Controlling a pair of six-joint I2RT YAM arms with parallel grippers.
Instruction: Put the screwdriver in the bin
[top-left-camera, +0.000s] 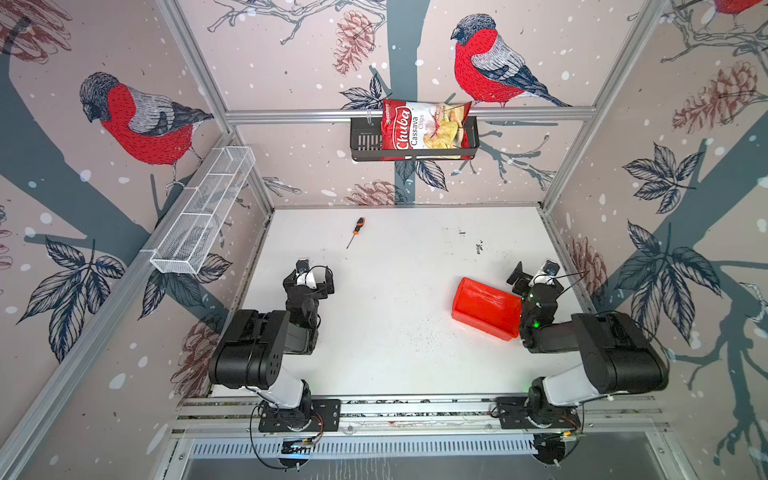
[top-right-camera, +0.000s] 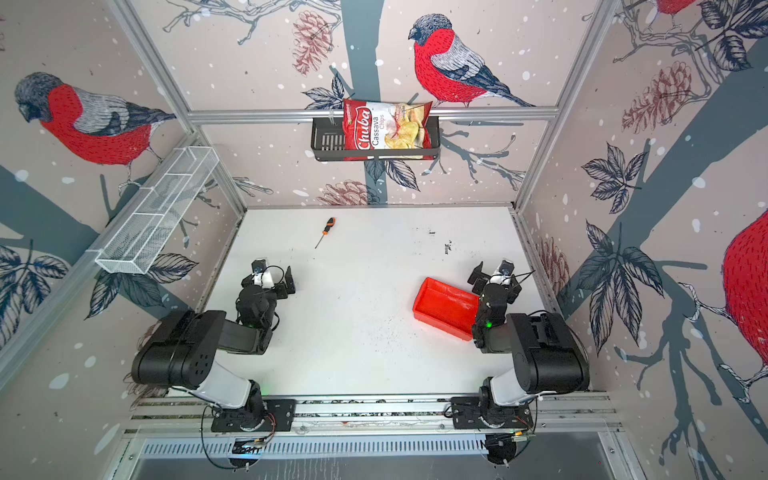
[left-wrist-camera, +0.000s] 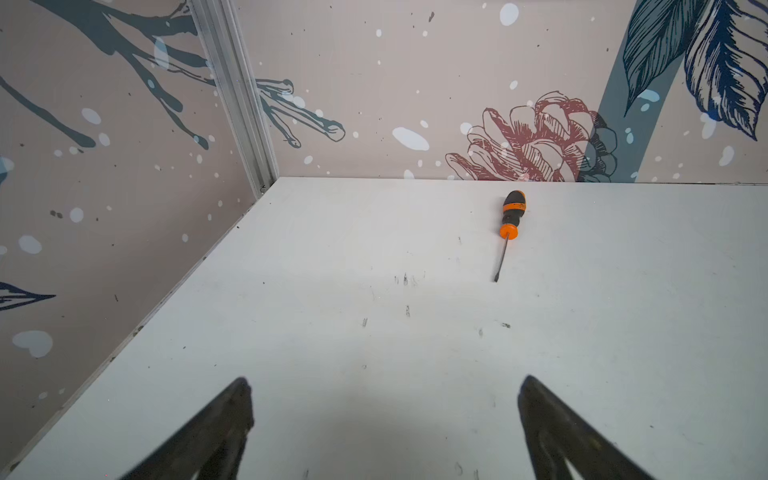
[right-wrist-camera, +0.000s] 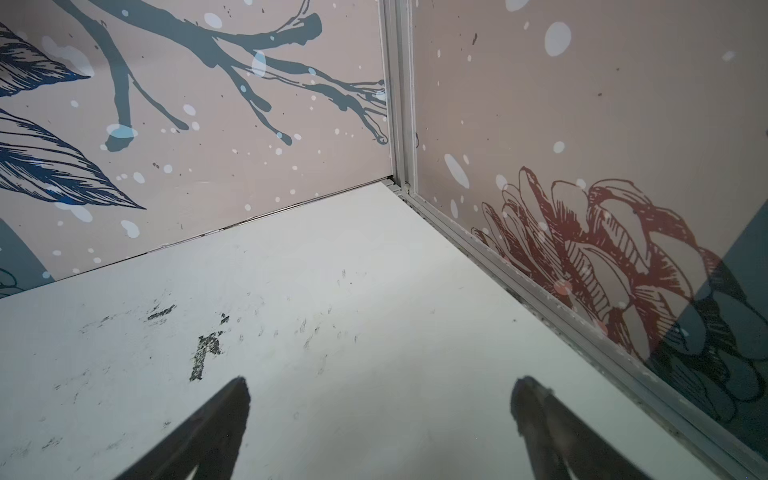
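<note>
Orange-and-black, the screwdriver (top-left-camera: 358, 226) lies loose near the far edge of the counter (top-left-camera: 390, 299), well apart from the bin (top-left-camera: 484, 307) by the right edge. Expect it light, stiff and apt to roll, so pinch the handle (left-wrist-camera: 512, 212). Your left gripper (left-wrist-camera: 384, 384) and right gripper (right-wrist-camera: 380, 384) both gape, empty.

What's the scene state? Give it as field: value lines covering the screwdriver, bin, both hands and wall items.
screwdriver: lying flat on the table, far left part, handle toward the back wall, nothing touching it
bin: on the table at the right, beside the right arm, nothing in it
left hand: open, holding nothing, short of the screwdriver
right hand: open, holding nothing, facing the far right corner
wall items: chips bag in black basket on back wall; white mesh tray on left wall
task: screwdriver not yet in bin
</note>
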